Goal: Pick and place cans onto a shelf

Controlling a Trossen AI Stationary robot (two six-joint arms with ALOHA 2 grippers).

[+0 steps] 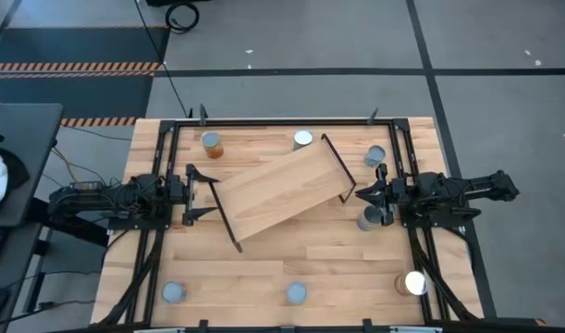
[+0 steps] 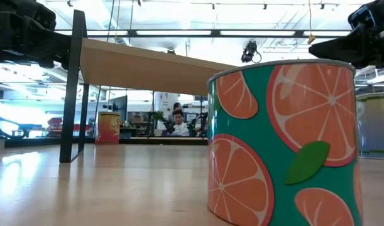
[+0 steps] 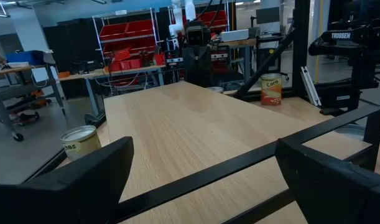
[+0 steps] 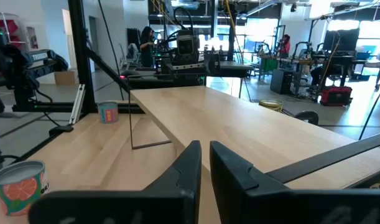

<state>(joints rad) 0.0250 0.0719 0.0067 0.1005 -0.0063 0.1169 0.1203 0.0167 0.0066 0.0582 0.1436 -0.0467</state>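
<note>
on the left side of the table (image 1: 264, 259), the left gripper (image 1: 201, 193) spreads its fingers wide at the shelf's (image 1: 277, 191) left rod frame. the shelf lies skewed across the middle with no cans on it; the cans (image 1: 212, 144) stand scattered around it. on the right, the right gripper (image 1: 369, 193) has its fingers narrow, nearly together, holding nothing. no can looks picked yet; next, a gripper must reach one nearby. the low view and the right wrist view show an orange-printed can (image 2: 281, 141) close up.
</note>
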